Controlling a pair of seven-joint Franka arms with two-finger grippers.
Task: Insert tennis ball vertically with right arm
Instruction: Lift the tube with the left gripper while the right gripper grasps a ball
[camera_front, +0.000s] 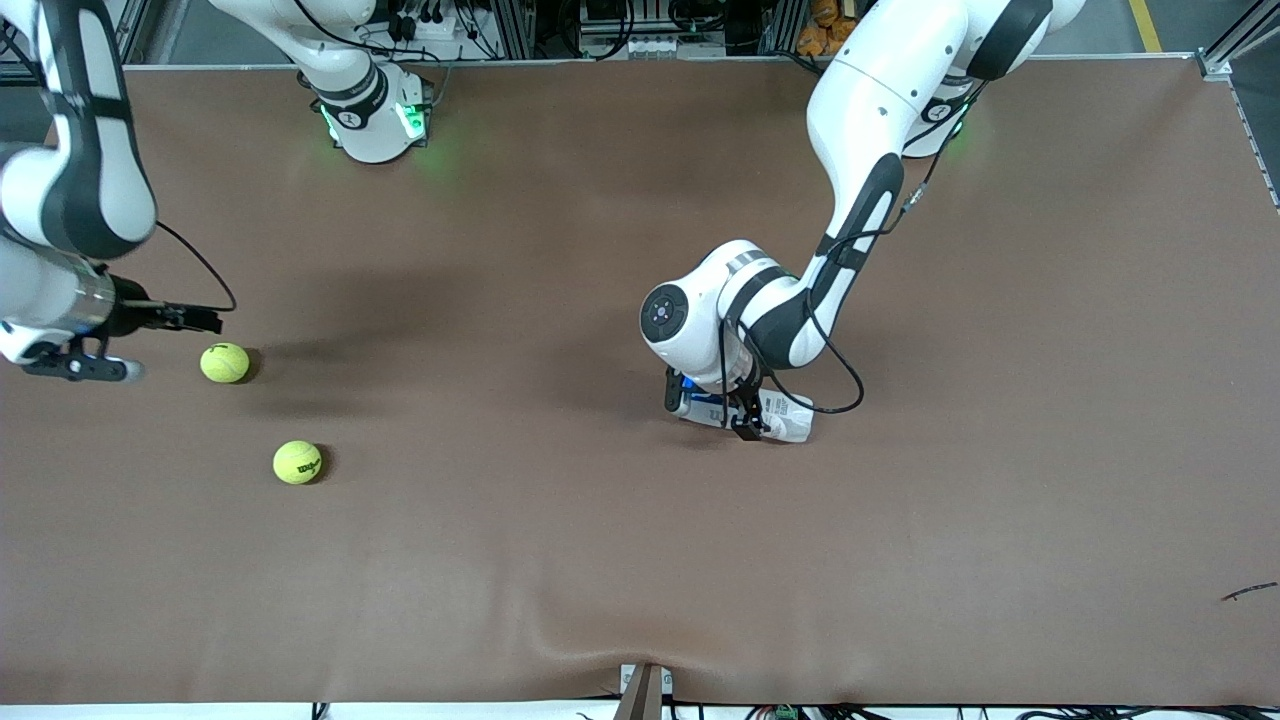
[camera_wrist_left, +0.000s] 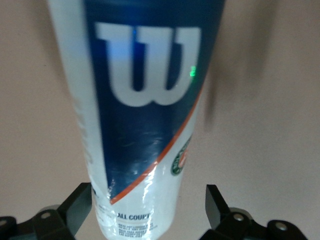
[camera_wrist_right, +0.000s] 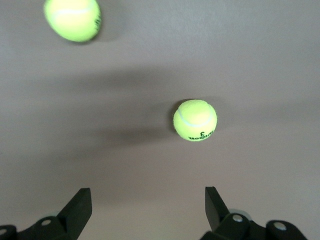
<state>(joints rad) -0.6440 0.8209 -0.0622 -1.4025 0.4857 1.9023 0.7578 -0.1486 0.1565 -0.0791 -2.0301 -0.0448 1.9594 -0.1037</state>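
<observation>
Looking down from the front camera, a brown surface (camera_front: 640, 560) is seen with two tennis balls toward the right arm's end. One ball (camera_front: 225, 362) lies farther from the camera, just beside the right tool (camera_front: 130, 345); the second ball (camera_front: 298, 462) lies nearer the camera, a little apart from the first. The right arm is cut off by the edge of the view, so only its forearm, silver wrist ring and black tool are shown. Its fingers are seen edge-on and their gap is hard to judge there. The left tool (camera_front: 715, 405) is held low over a blue and white can (camera_front: 780, 415) lying on its side near the middle of the surface; most of the can is hidden under the wrist.

From the left wrist camera, the can (camera_wrist_left: 145, 125) is seen between the two spread fingers (camera_wrist_left: 217, 207), with a clear gap on one side; contact on the other side cannot be told. Large white lettering and small print are visible, and the can's ends are cut off.

From the right wrist camera, the fingers (camera_wrist_right: 215, 205) are spread wide with nothing between them. The first ball (camera_wrist_right: 195, 120) is shown ahead of them on the surface, and the second ball (camera_wrist_right: 72, 19) is partly cut off by the edge.
</observation>
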